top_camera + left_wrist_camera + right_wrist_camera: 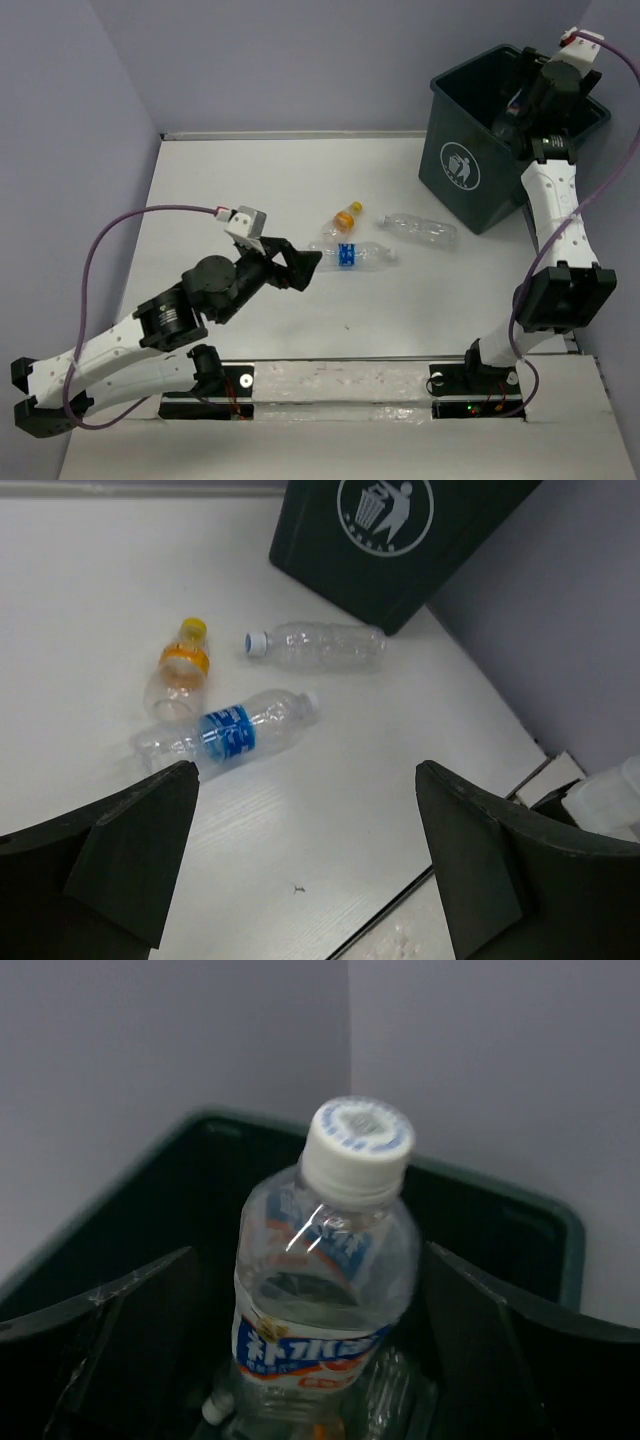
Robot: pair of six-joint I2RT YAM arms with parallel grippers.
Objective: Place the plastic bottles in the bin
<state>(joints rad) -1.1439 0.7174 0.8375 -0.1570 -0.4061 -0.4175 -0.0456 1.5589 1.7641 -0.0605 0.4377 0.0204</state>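
Observation:
Three plastic bottles lie on the white table: an orange-tinted one (346, 215) (182, 665), one with a blue label (352, 256) (230, 735), and a clear one (420, 230) (315, 645). My left gripper (300, 265) (305, 860) is open and empty, just left of the blue-label bottle. The dark green bin (470, 170) (400, 560) stands at the far right. My right gripper (520, 105) (310, 1360) is open over the bin. A white-capped bottle with a blue-orange label (325, 1260) stands loose between its spread fingers, above other bottles (400, 1390) in the bin.
Grey-lilac walls close in the table at the back and on both sides. The bin's rim (540, 1210) is close around my right gripper. The table's front edge, with a metal rail (340, 385), runs just ahead of the arm bases.

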